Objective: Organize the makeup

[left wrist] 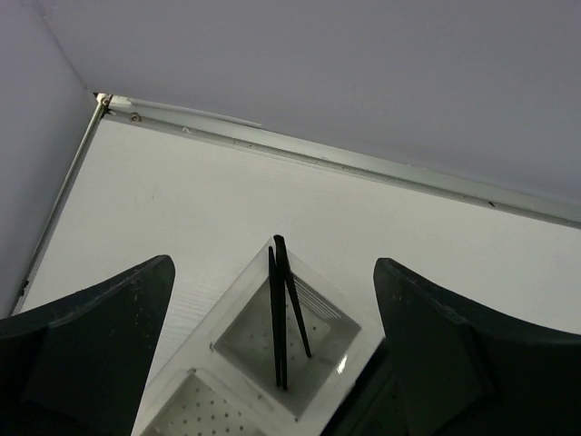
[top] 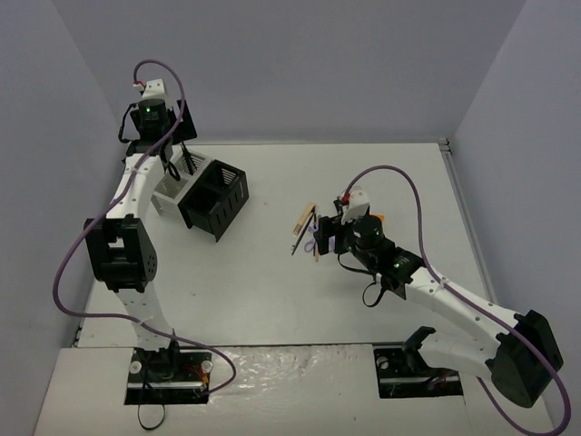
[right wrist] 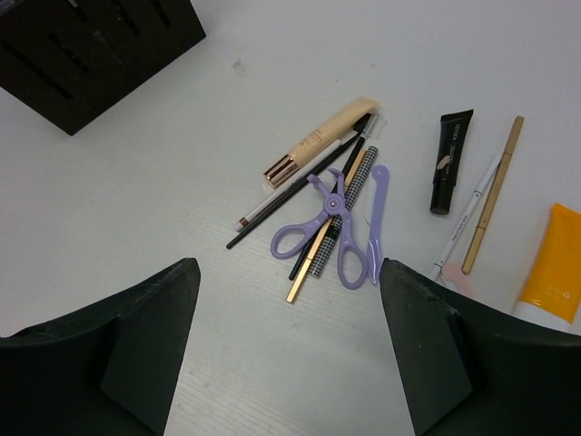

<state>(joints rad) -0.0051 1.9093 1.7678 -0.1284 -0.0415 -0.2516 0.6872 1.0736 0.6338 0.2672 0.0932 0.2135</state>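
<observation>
The loose makeup [top: 309, 232] lies mid-table. In the right wrist view I see a lilac looped piece [right wrist: 327, 232], a beige tube [right wrist: 322, 138], thin black pencils [right wrist: 300, 186], a checkered stick [right wrist: 352, 195], a black tube [right wrist: 451, 162], a tan pencil [right wrist: 495, 191], a white pencil [right wrist: 467, 213] and an orange tube [right wrist: 549, 268]. My right gripper [right wrist: 289, 265] is open and empty, just near of this pile, also in the top view [top: 325, 234]. My left gripper [left wrist: 274, 265] is open and empty above the white box [left wrist: 236, 300], where thin black pencils [left wrist: 281, 313] stand in one compartment.
A black mesh box [top: 215, 198] stands beside the white box [top: 177, 188] at the back left; it also shows in the right wrist view [right wrist: 91, 45]. The back wall edge [left wrist: 363, 163] runs behind the white box.
</observation>
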